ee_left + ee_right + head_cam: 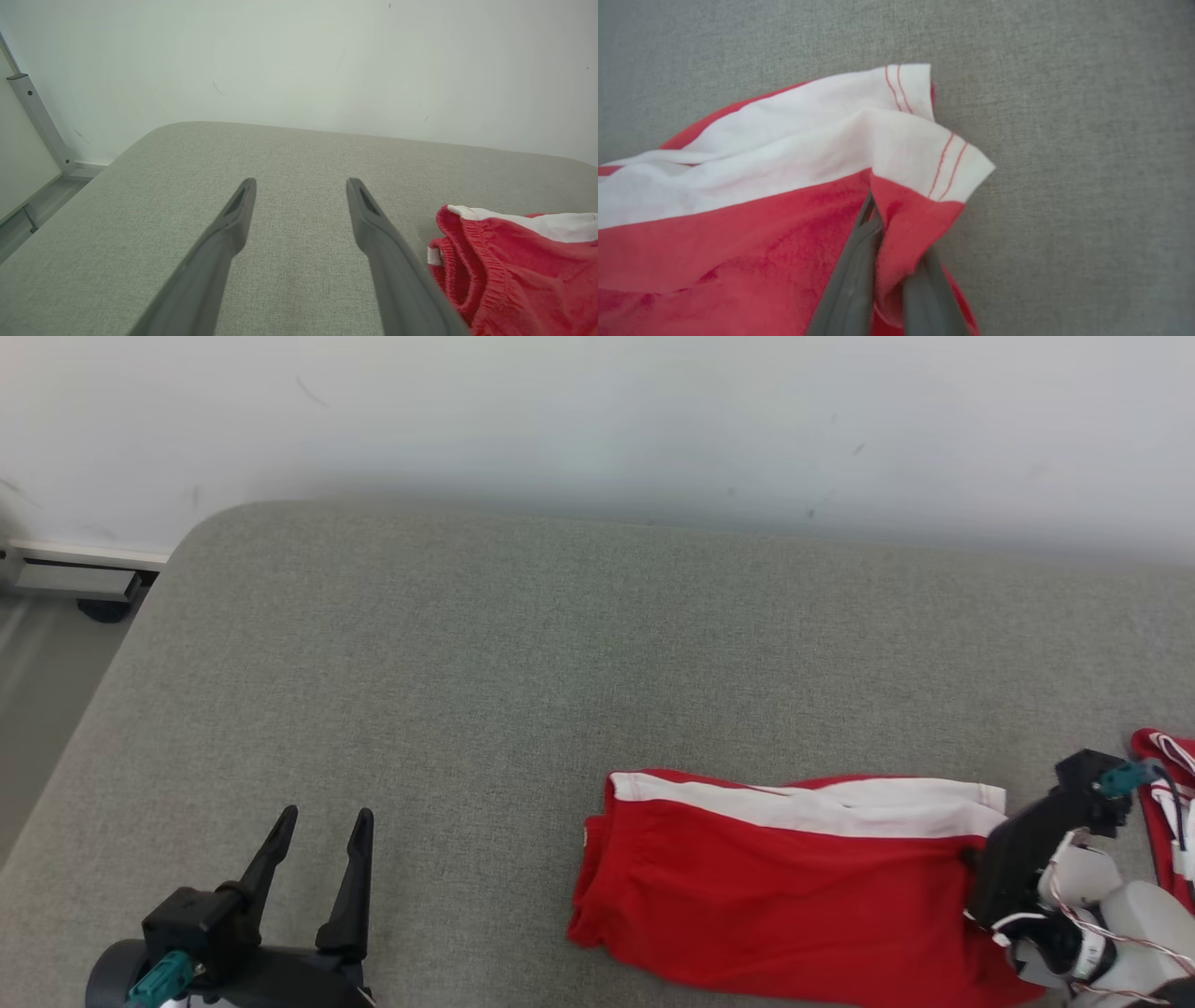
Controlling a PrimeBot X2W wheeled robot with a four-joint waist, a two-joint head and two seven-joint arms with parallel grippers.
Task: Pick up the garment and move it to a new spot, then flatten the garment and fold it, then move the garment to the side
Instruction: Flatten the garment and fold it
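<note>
Head view: we log a grey fabric surface (467,663) against a scuffed white wall (597,411), with the red-and-white garment (775,887) lying near-right, its hem pinched by the right gripper (887,242), and the left gripper (327,814) spread wide.

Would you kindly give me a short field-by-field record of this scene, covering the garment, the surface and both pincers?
garment: red shorts with a white side stripe, lying on the surface
surface: grey padded top
left pincer: open, over bare surface, apart from the shorts
right pincer: shut on the shorts' leg hem
backdrop: pale wall
</note>
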